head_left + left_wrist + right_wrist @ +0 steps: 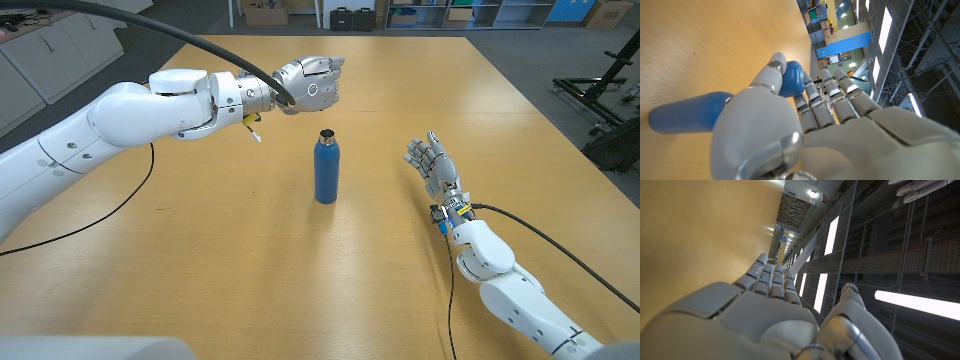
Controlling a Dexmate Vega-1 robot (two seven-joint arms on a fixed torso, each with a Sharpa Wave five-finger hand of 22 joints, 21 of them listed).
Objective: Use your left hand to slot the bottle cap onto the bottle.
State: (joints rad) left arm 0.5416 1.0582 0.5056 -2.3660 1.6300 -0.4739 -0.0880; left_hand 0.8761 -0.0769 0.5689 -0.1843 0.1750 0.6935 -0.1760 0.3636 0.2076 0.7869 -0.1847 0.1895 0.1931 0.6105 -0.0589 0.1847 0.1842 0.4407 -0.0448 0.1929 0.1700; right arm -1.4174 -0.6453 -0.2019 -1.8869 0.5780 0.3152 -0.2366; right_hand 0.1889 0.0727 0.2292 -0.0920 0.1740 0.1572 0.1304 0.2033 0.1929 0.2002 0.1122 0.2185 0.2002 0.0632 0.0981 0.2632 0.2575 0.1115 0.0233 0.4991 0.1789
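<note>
Over the wooden table (400, 90) in the head view, my left hand (312, 82) hangs in the air at about 12 o'clock from the blue bottle (326, 166), apart from it, fingers curled in; what they grasp I cannot tell from up here. Bottle stands upright mid-table, dark mouth uncovered. My right hand (432, 160) is at 3 o'clock from the bottle, well apart, fingers spread and straight, nothing in them. Black cable (60, 235) loops across the table at 9 o'clock of the bottle.

Left wrist view: my left hand (815, 125) pinches the blue bottle cap (791, 78) between thumb and fingertips. Cap is off the table, held clear. Bottle (687, 112) shows beyond the thumb base, on the wood, not touching the cap.

Right wrist view: my right hand (770, 310) has fingers extended side by side, thumb apart, holding nothing. Wooden tabletop (700, 235) runs alongside the fingers; touching it or not, cannot tell.
</note>
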